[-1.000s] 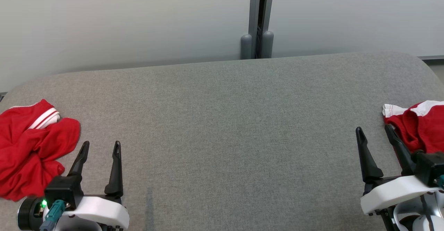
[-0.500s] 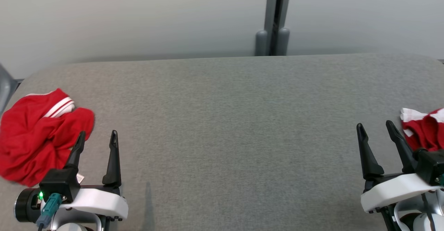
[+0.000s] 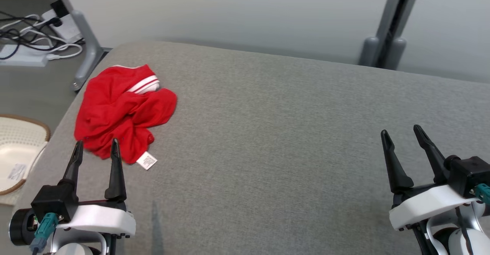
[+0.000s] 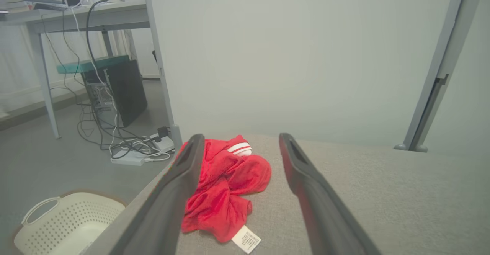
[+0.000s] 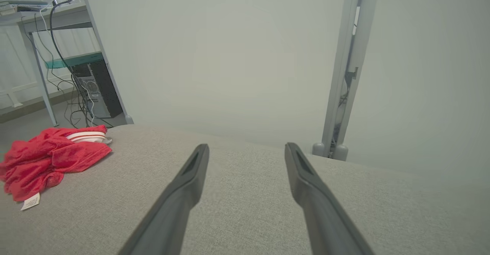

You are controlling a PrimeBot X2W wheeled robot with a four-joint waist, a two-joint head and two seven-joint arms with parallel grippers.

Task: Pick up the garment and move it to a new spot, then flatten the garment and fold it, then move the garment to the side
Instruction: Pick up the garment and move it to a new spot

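– So, what is the work surface, and what room is around it?
– A wide table (image 3: 268, 132) padded in grey woven fabric, with rounded corners. Behind it stand pale partition panels joined by a grey post (image 3: 386, 25). Off the table's left end the floor is grey, with a tangle of cables (image 3: 15, 33) and a white power strip (image 3: 23, 58). The left wrist view adds a desk (image 4: 76, 13) and a black computer tower (image 4: 126, 90) near it.
– Count things for me.
– One red garment (image 3: 118, 113) with white striped trim, one white label (image 3: 147, 161) at its near edge, one basket (image 3: 26, 120), two grippers.
– Where is the garment?
– Crumpled in a heap on the table's left part, near the left edge, just ahead of the left gripper (image 3: 97, 143). Those fingertips do not touch the cloth.
– And the grippers?
– Both are spread wide and grip nothing. The right gripper (image 3: 400, 130) hovers over bare fabric, well apart from the garment.
– The basket's contents?
– It is cream, perforated and brown-rimmed, down beside the table's left edge. A small pale slip lies on its bottom.
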